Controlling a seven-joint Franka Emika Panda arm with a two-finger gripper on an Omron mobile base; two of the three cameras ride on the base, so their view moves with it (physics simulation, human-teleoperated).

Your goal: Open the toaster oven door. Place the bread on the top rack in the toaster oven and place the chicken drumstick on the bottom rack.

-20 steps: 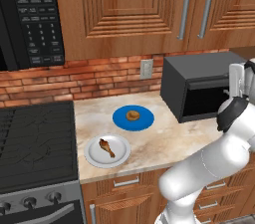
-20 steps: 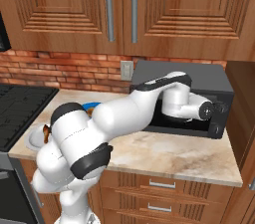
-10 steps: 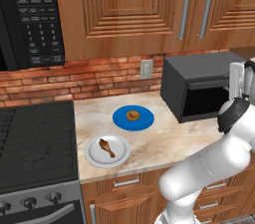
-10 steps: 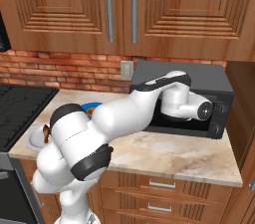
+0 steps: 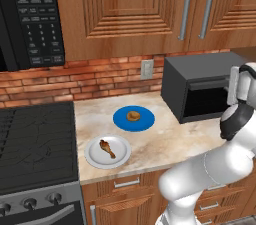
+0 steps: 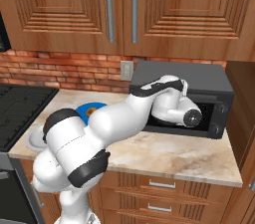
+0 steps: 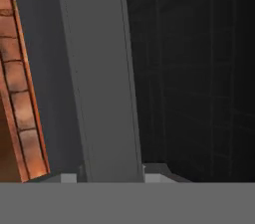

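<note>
Fingers of the gripper [image 7: 112,175] barely show at the bottom of the hand view: two pale stubs either side of a grey vertical bar, which is probably the handle of the toaster oven door [image 7: 99,83]. They sit on both sides of that bar, but whether they press on it or stand just off it I cannot tell. To the bar's right lies the dark window with faint wire shelf lines behind it; to its left, a strip of the oven's grey front, then red brick.

From the left base view the toaster oven [image 5: 200,81] is a dark grey box at the right end of the marble counter [image 5: 170,141], against the brick wall [image 5: 100,74] and under the wooden cupboards [image 5: 150,4]. Its door looks shut or nearly so. The white arm bends up from the lower right, with the hand in front of the middle of the oven's door.

On the counter, well left of the oven, the bread [image 5: 133,116] rests in the middle of a blue plate [image 5: 122,121]. Nearer the counter's front edge, the chicken drumstick [image 5: 106,148] lies on a white plate [image 5: 95,156]. A black stove [image 5: 35,144] stands just beside the plates, with a microwave [image 5: 30,14] above it
</note>
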